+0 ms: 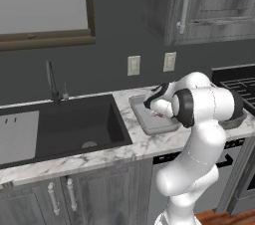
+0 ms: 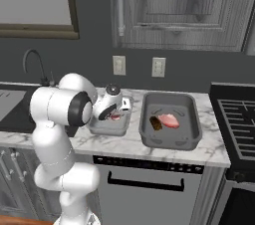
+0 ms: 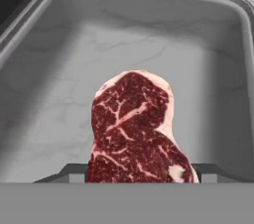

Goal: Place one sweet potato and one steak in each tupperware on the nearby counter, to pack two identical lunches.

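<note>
My gripper (image 3: pixel 141 171) hangs low over the left tupperware (image 3: pixel 59 69), shut on a red marbled steak (image 3: pixel 134 129) that fills the gap between the two fingertips. From the base, that gripper (image 2: pixel 115 114) and steak (image 2: pixel 116 116) sit inside the smaller-looking grey tray (image 2: pixel 107 128) beside the sink. The right tupperware (image 2: pixel 169 139) holds a dark brown sweet potato (image 2: pixel 156 123) and a second steak (image 2: pixel 170 120) side by side. Both trays rest on the white marble counter (image 2: pixel 129 145). In the left base view my arm covers most of the right tupperware.
A black sink (image 1: pixel 74 127) with a dark faucet (image 1: pixel 52 83) lies left of the trays. A black stove (image 2: pixel 239 114) borders the counter on the right. Dark wall cabinets (image 2: pixel 174 10) hang above, with two outlets (image 2: pixel 118 64) on the wall.
</note>
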